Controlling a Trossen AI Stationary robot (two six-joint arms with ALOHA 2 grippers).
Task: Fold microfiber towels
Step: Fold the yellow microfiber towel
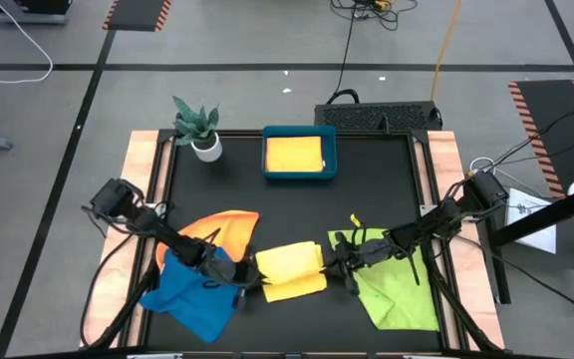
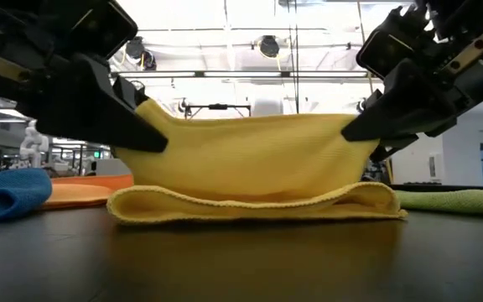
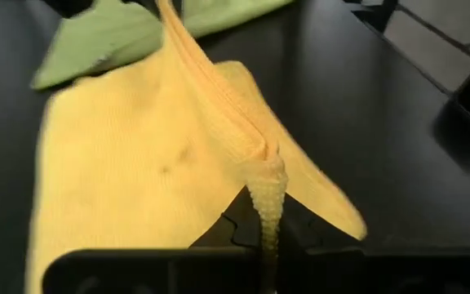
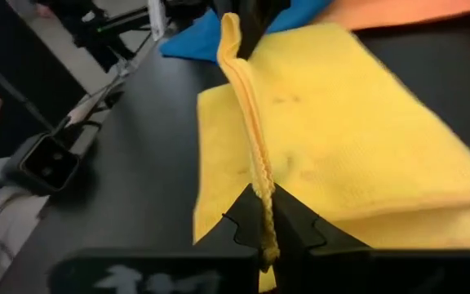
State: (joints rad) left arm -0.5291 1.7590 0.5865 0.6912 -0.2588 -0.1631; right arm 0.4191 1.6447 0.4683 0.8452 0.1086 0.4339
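Note:
A yellow microfiber towel (image 1: 289, 269) lies near the table's front edge, between my two grippers. Its lower part rests doubled on the table (image 2: 258, 205), and one edge is raised. My left gripper (image 1: 250, 274) is shut on that edge's left end. My right gripper (image 1: 329, 261) is shut on its right end. A blue towel (image 1: 192, 294) and an orange towel (image 1: 222, 227) lie under my left arm. A lime green towel (image 1: 397, 289) lies under my right arm. Another yellow towel (image 1: 294, 155) lies folded in the teal tray (image 1: 267, 160). My left gripper pinches the left end of the raised edge (image 3: 266, 192) between its two fingers. The fingers (image 2: 145, 134) slant down from the table's left. That end is lifted clear; the towel's lower part lies on the table. My right gripper pinches the right end of the same edge (image 4: 259, 188) between its two fingers. The fingers (image 2: 359, 126) slant down from the table's right. The edge spans the two grippers (image 2: 250, 122), above the doubled part on the table.
A potted plant (image 1: 199, 130) stands at the far left, beside the tray. The bare dark tabletop (image 1: 367, 199) stretches between the tray and the towels. Wooden side strips (image 1: 143, 160) border the table left and right.

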